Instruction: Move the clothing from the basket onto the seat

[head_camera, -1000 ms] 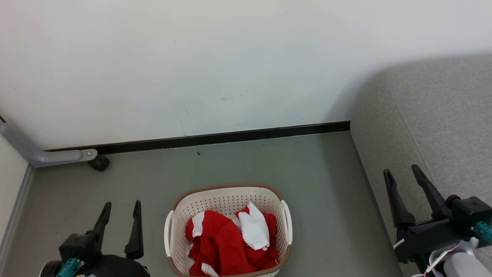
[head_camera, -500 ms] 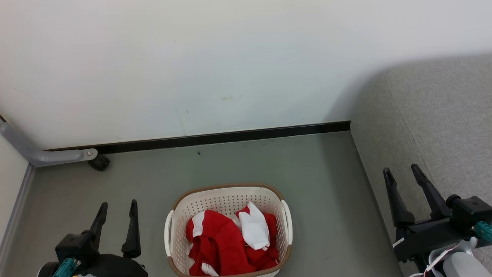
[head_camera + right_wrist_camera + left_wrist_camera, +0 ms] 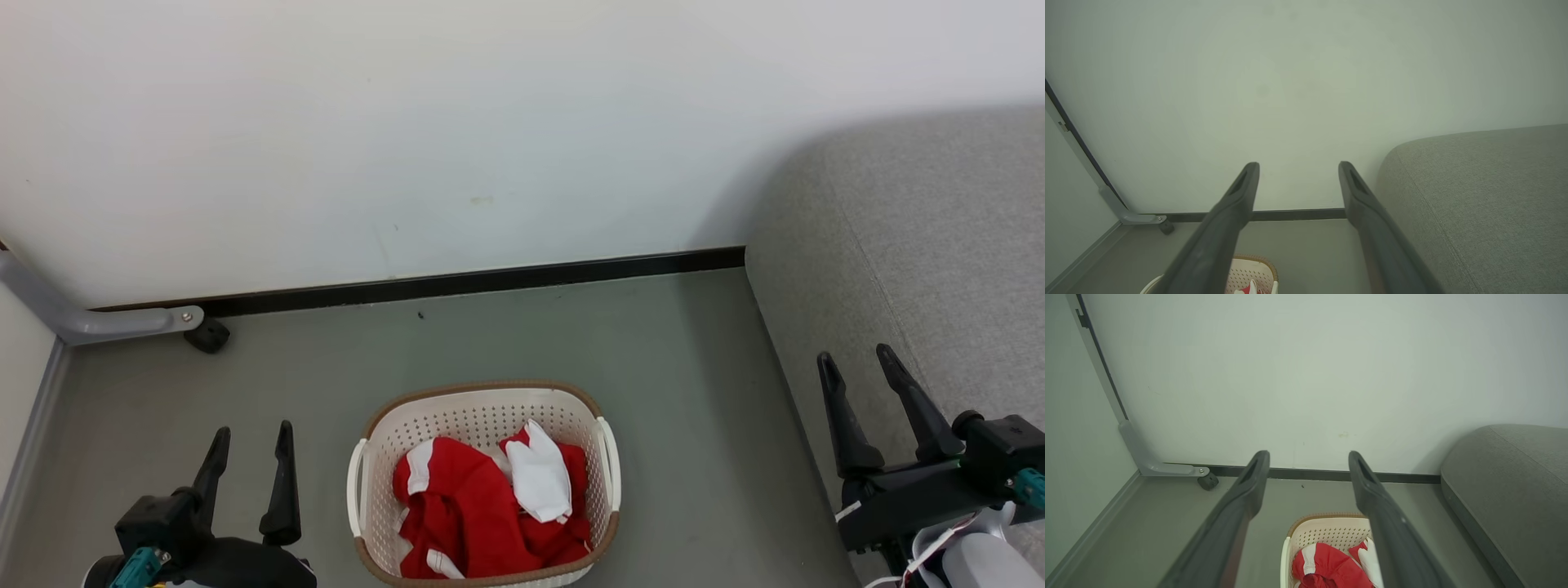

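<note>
Two long dark fingers on the left gripper (image 3: 252, 430) stand wide apart w/ nothing btwn them; same story on the right gripper (image 3: 855, 357), spread wide and holding nothing. In the head view the left one sits at lower left above the grey-green floor (image 3: 571, 343), the right one at lower right, seen against the near edge of the seat (image 3: 939, 245). The basket (image 3: 482, 385) rests on the floor btwn the two, nearer the left gripper, touching neither. The clothing (image 3: 473, 506) lies crumpled inside it (red fabric, white panels, a white piece on top toward the right), heaped in the near half, w/ perforated wall bare at the far end. A strip of floor separates basket and seat. Behind runs a pale wall (image 3: 490, 122) w/ a dark baseboard (image 3: 490, 282); at far left, a grey metal bracket (image 3: 122, 322) w/ a small black caster (image 3: 206, 335) meets the floor.
</note>
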